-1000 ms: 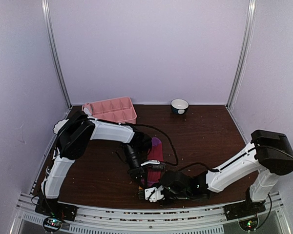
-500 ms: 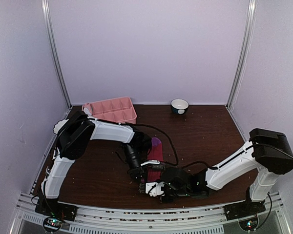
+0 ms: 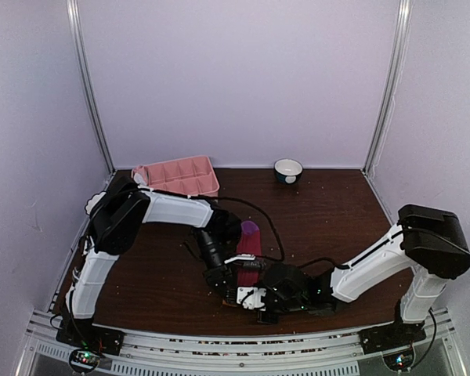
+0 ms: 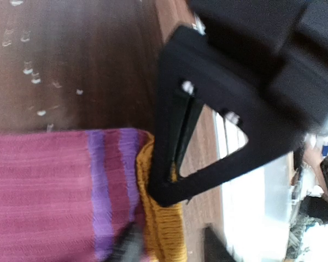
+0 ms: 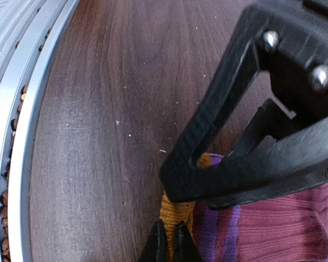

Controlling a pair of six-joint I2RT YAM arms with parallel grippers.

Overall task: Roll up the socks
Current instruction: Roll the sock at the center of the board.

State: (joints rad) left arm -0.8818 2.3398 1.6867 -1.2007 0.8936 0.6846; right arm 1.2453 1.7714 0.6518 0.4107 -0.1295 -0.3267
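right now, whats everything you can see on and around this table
sock: 1, magenta with purple bands, near-centre of table
mustard ribbed fabric: 1 piece, at the sock's near end; cuff or second sock, cannot tell
tray: 1, pink, compartments, far left
bowl: 1, white and dark, far centre-right
table: 1, dark brown wood
left gripper: black, open, astride the mustard ribbed fabric
right gripper: black, shut on the mustard ribbed fabric

Seen from overhead, white shells over black joints clothe the left arm (image 3: 176, 210) and right arm (image 3: 372, 262); black cables (image 3: 271, 227) trail from the wrists. Green lights (image 3: 84, 359) glow on both bases, at seven and five o'clock. Two silver screws (image 5: 270, 39) stud the black triangular finger (image 5: 262, 174) of the left gripper (image 3: 225, 282).
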